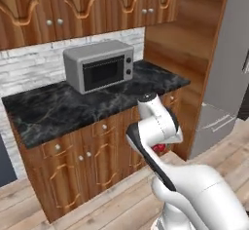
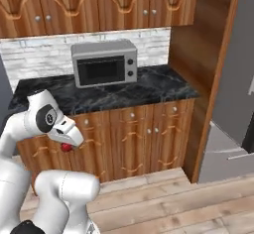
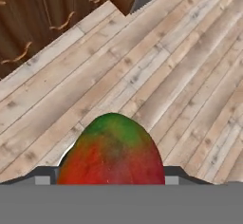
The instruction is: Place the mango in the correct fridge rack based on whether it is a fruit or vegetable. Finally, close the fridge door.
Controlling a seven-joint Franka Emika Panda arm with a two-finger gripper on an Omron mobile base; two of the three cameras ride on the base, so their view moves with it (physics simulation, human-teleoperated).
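Observation:
The mango [image 3: 113, 152], red with a green top, sits between my gripper's [image 3: 111, 178] two fingertips, and the gripper is shut on it. The hand points down at the wooden floor. From the left base view a red sliver of the mango [image 1: 158, 148] peeks out beside the folded arm, low in front of the cabinets. In the right base view the mango [image 2: 66, 147] shows under the white hand. The grey fridge [image 1: 226, 73] stands at the right, past a wooden side panel, well away from the gripper. Part of the fridge [image 2: 238, 84] and its lower drawers show at the right edge.
A grey microwave [image 1: 99, 66] stands on the black marble counter [image 1: 58, 109] against the brick wall. Wooden base cabinets [image 2: 144, 134] run under the counter and wall cabinets hang above. Open plank floor [image 3: 190, 76] lies between the arm and the fridge.

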